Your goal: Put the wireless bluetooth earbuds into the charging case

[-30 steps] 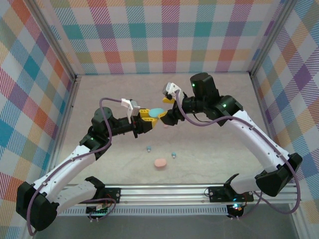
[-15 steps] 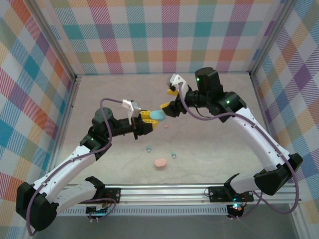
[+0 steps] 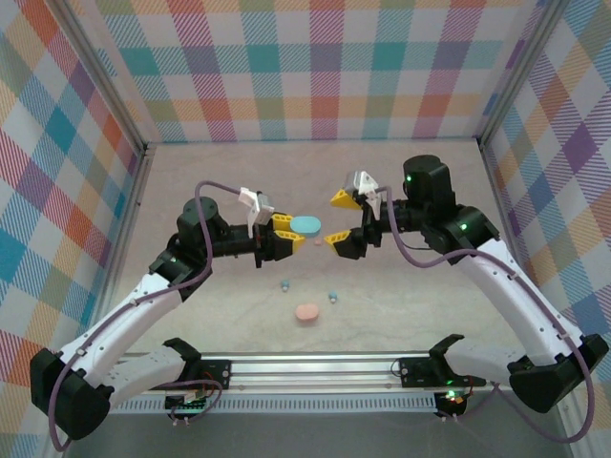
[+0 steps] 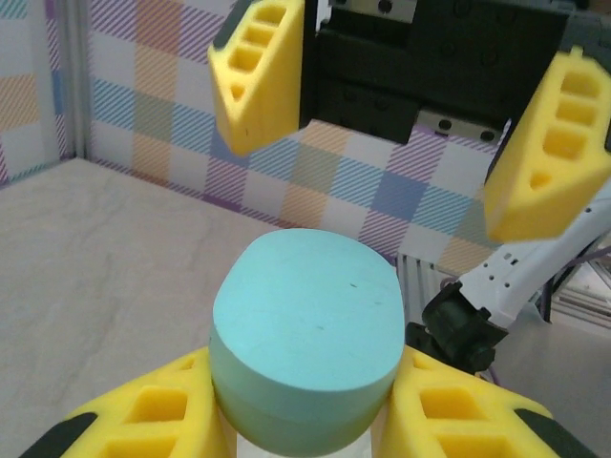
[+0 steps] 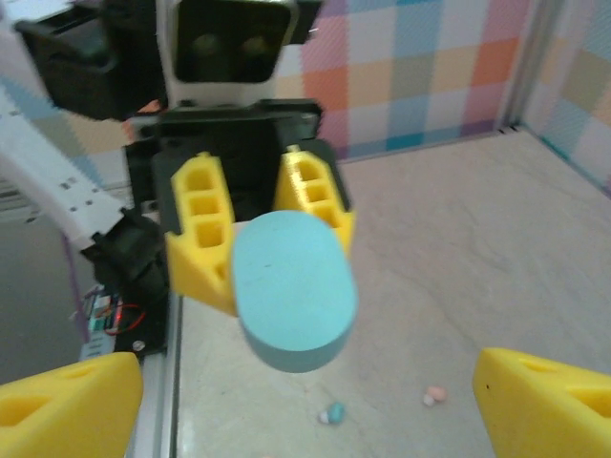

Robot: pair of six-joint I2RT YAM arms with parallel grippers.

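From above, your left fingers (image 3: 283, 222) are clamped on the blue case (image 3: 305, 225), held up off the counter (image 3: 191, 191) near its middle. Your right fingers (image 3: 341, 198) face it from the other side, spread wide with nothing between them and their tips just short of the case.

The overhead view also gives you the layout on the counter. Two blue buds (image 3: 284, 284) lie loose in front of the arms, a little apart from each other. The pink case (image 3: 306, 312) sits closer to the rail, between and just nearer than the two.

The left wrist view gives you the grip itself. The blue case (image 4: 305, 343) is an oval block sticking out past the tips, with a yellow finger (image 4: 153, 420) pressed to each of its long sides. A faint seam runs around it low down. Beyond it the two right fingers (image 4: 258, 76) hang far apart, one to each side of the case.

The right wrist view gives you the same case (image 5: 291, 286) end on, pinched between the left fingers (image 5: 200, 229). Your own right fingers (image 5: 67, 405) sit at the bottom corners, well clear of it. Below the case, on the counter, this camera picks out one blue bud (image 5: 332, 412) and a pink bud (image 5: 435, 394) near each other. You cannot tell from these views whether the case is latched.
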